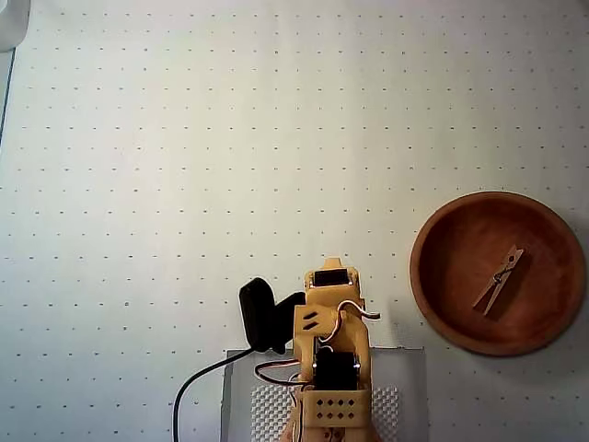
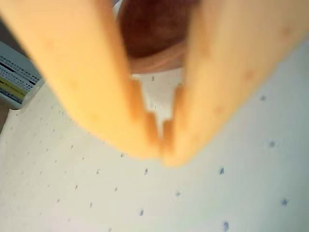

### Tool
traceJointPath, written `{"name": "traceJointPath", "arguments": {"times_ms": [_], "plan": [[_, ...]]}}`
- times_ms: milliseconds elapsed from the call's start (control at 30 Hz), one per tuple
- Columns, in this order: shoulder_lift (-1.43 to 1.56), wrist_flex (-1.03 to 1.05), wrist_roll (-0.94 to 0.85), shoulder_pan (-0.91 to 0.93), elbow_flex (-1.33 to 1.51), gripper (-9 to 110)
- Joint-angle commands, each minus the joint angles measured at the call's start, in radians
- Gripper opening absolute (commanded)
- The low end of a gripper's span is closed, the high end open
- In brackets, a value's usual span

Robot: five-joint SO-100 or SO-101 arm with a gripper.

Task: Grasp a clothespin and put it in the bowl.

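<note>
My hand (image 2: 161, 150) is orange-yellow. The counter (image 1: 184, 184) is white with a grid of dark dots. The bowl (image 1: 442, 276) is reddish-brown, the clothespin (image 1: 498, 280) pale tan.

No readable text anywhere (the box's (image 2: 14, 79) label is blurred).

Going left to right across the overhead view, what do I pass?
Black cable → black camera module → yellow arm → reddish-brown wooden bowl, with the clothespin lying inside it, near the bowl's centre.
</note>
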Motion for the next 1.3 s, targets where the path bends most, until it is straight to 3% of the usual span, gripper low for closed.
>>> {"name": "traceJointPath", "arguments": {"times_ms": [0, 1267], "plan": [[0.017, -0.054, 0.012, -0.002, 0.000, -3], [0.009, -0.081, 0.058, 0.003, 0.014, -3]]}}
